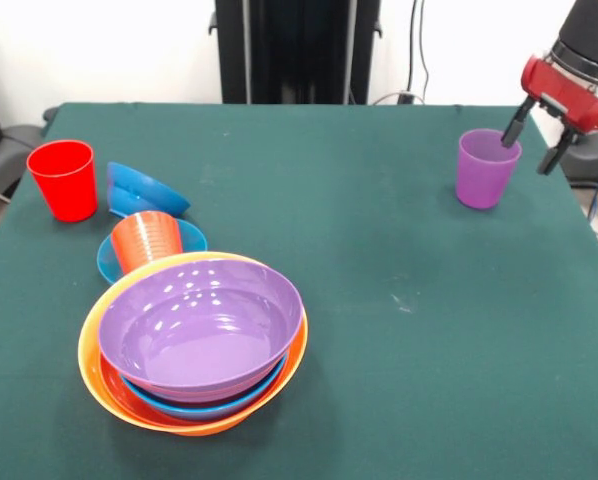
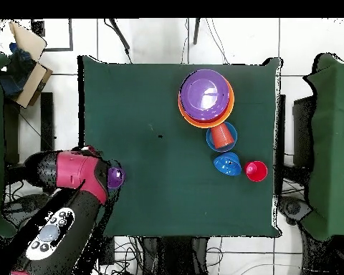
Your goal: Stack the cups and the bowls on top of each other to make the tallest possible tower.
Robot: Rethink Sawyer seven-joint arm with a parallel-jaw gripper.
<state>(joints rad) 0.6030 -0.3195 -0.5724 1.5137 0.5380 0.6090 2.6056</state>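
The purple cup stands upright at the table's far right; in the overhead view it is partly under the arm. My gripper is open at its rim, one finger by the mouth and the other outside its right wall. The tower stands near left: the purple bowl lies in a light blue bowl, inside the yellow-orange bowl. The orange-red cup stands upside down in a small light blue bowl. A dark blue bowl lies tilted beside the red cup. The small orange bowl is hidden.
The black pedestal stands behind the table's far edge. The purple cup is close to the table's right edge. In the overhead view a cardboard box sits off the table at upper left.
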